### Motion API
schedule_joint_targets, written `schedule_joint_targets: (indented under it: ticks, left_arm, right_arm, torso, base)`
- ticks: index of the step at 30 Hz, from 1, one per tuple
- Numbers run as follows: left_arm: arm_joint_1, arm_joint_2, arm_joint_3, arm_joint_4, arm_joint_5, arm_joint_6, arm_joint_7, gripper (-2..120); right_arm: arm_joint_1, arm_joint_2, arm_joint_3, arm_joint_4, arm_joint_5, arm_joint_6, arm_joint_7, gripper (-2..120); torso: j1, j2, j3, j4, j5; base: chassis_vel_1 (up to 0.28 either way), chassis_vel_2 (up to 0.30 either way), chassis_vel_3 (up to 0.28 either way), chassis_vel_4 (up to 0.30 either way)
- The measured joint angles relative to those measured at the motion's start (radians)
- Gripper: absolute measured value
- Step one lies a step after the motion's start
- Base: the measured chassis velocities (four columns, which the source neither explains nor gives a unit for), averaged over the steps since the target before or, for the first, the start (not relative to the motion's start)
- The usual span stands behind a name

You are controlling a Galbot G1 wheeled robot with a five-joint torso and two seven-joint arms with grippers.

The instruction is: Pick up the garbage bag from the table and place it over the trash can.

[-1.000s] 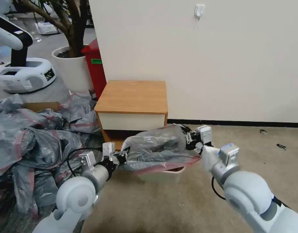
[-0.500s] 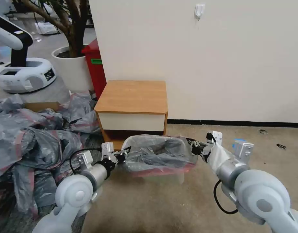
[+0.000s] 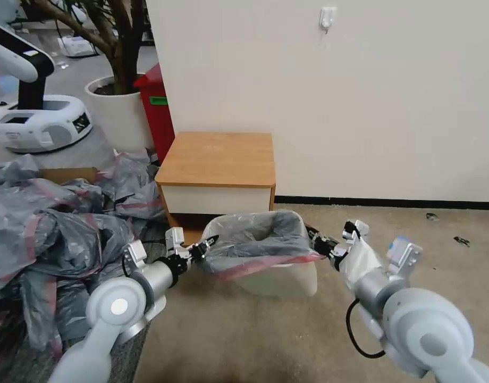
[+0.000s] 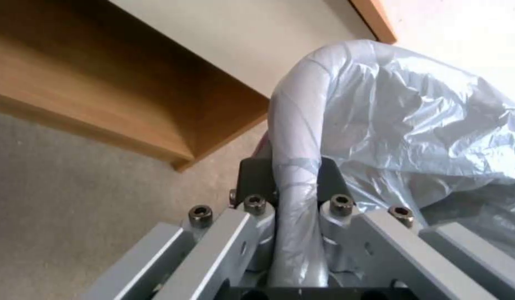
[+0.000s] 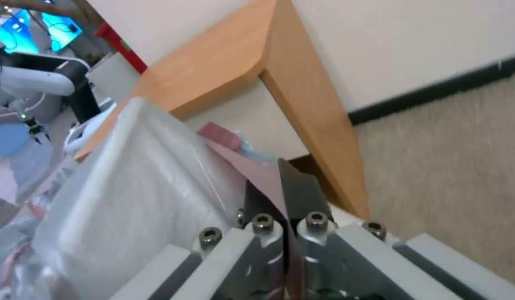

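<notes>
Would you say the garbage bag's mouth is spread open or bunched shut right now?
Spread open: the garbage bag gapes over the trash can, stretched between left hand and right hand.

Open beige carpet lies in front of and to the right of the small cream-white rectangular plastic trash can (image 3: 279,276). Directly behind it stands the light-brown wooden nightstand (image 3: 218,159); to its left, a heap of grey plastic bags (image 3: 48,229) blocks passage.

Both arms reach forward and low, elbows bent. The left claw (image 3: 206,246) and the right claw (image 3: 317,244) face each other, each clamped on thin plastic.
</notes>
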Motion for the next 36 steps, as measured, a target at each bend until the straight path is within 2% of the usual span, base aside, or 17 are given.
schedule_joint_targets:
  ticks: [2,3,5,6,9,14,18,26,29,30,36]
  left_arm:
    - [-0.008,0.003,-0.003,0.000,-0.026,-0.001,-0.022,5]
    - [-0.008,0.003,-0.003,0.000,-0.026,-0.001,-0.022,5]
    - [-0.017,0.010,-0.008,-0.005,-0.053,-0.001,-0.039,5]
    - [-0.017,0.010,-0.008,-0.005,-0.053,-0.001,-0.039,5]
    - [-0.024,0.017,-0.011,-0.012,-0.069,-0.001,-0.041,5]
    - [-0.026,0.018,-0.011,-0.022,-0.073,0.000,-0.038,5]
    - [-0.025,0.019,-0.016,-0.029,-0.074,0.000,-0.037,5]
    - [-0.023,0.024,-0.020,-0.041,-0.074,0.000,-0.038,5]
    - [-0.021,0.025,-0.020,-0.047,-0.074,0.000,-0.038,5]
    - [-0.020,0.026,-0.021,-0.051,-0.075,0.000,-0.038,5]
    - [-0.016,0.028,-0.023,-0.062,-0.079,0.001,-0.038,6]
  right_arm:
    - [-0.029,0.021,-0.013,-0.008,-0.091,0.008,-0.043,0]
    - [-0.029,0.021,-0.013,-0.008,-0.091,0.008,-0.043,0]
    - [-0.070,0.039,-0.026,-0.027,-0.238,0.033,-0.105,0]
    - [-0.070,0.039,-0.026,-0.027,-0.238,0.033,-0.105,0]
    - [-0.100,0.045,-0.029,-0.076,-0.426,0.093,-0.186,0]
    - [-0.095,0.042,-0.029,-0.138,-0.554,0.171,-0.233,0]
    - [-0.087,0.044,-0.033,-0.176,-0.616,0.218,-0.264,5]
    - [-0.062,0.059,-0.050,-0.260,-0.752,0.294,-0.321,6]
    - [-0.057,0.061,-0.049,-0.277,-0.761,0.300,-0.328,5]
    - [-0.055,0.062,-0.049,-0.288,-0.763,0.303,-0.334,0]
    - [-0.050,0.062,-0.047,-0.338,-0.803,0.330,-0.364,0]
  torso:
    - [0.000,0.000,0.000,0.0000,0.0000]
    - [0.000,0.000,0.000,0.0000,0.0000]
    - [0.000,0.000,0.000,0.0000,0.0000]
    - [0.000,0.000,0.000,0.0000,0.0000]
    - [0.000,0.000,0.000,0.0000,0.0000]
    - [0.000,0.000,0.000,-0.0001,0.0001]
    - [0.000,0.000,0.000,0.0000,0.0001]
    - [0.000,0.000,0.000,0.0000,0.0001]
    - [0.000,0.000,0.000,0.0000,0.0001]
    - [0.000,0.000,0.000,-0.0001,0.0001]
    - [0.000,0.000,0.000,0.0000,0.0001]
  base:
    - [0.000,0.000,0.000,0.000]
    - [0.000,0.000,0.000,0.000]
    - [0.000,0.000,0.000,0.000]
    - [0.000,0.000,0.000,0.000]
    - [0.000,0.000,0.000,0.000]
    - [0.000,0.000,0.000,0.000]
    - [0.000,0.000,0.000,0.000]
    - [0.000,0.000,0.000,0.000]
    - [0.000,0.000,0.000,0.000]
    - [0.000,0.000,0.000,0.000]
    - [0.000,0.000,0.000,0.000]
